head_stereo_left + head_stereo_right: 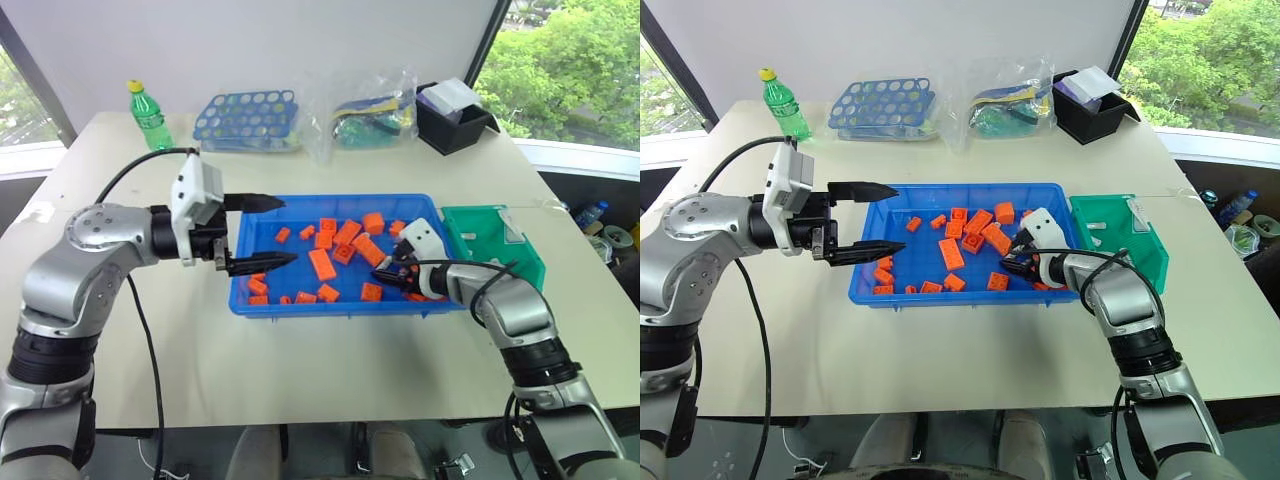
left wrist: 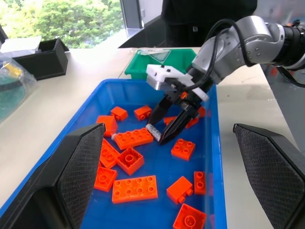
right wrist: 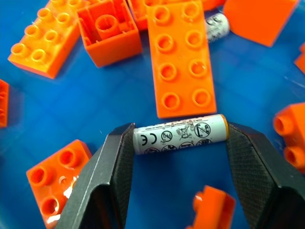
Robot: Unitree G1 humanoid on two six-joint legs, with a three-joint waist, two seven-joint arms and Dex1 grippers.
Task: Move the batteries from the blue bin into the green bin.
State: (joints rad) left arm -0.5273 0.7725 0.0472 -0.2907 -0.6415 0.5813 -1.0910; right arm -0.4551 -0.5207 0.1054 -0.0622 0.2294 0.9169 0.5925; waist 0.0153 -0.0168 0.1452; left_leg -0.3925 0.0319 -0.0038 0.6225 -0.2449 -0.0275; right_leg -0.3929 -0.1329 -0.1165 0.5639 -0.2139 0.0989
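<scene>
My right gripper (image 3: pixel 180 138) clasps one silver-grey cylindrical battery (image 3: pixel 180 134) end to end between its two black fingers, low inside the large shallow bright-blue plastic tray (image 1: pixel 300 203). I count a second battery (image 3: pixel 217 24) half hidden behind one long orange plastic brick (image 3: pixel 181 57). My left gripper (image 1: pixel 262 232) hovers wide open and empty over the tray's left end; one small translucent-green plastic bin (image 1: pixel 520 250) touches its right end.

Bright daylight from the windows (image 1: pixel 560 70) behind the surface (image 1: pixel 330 370); soft shadows, everything sharp, wrist close-up included.

green bin (image 1: pixel 495 238) right of blue bin (image 1: pixel 255 305)
</scene>
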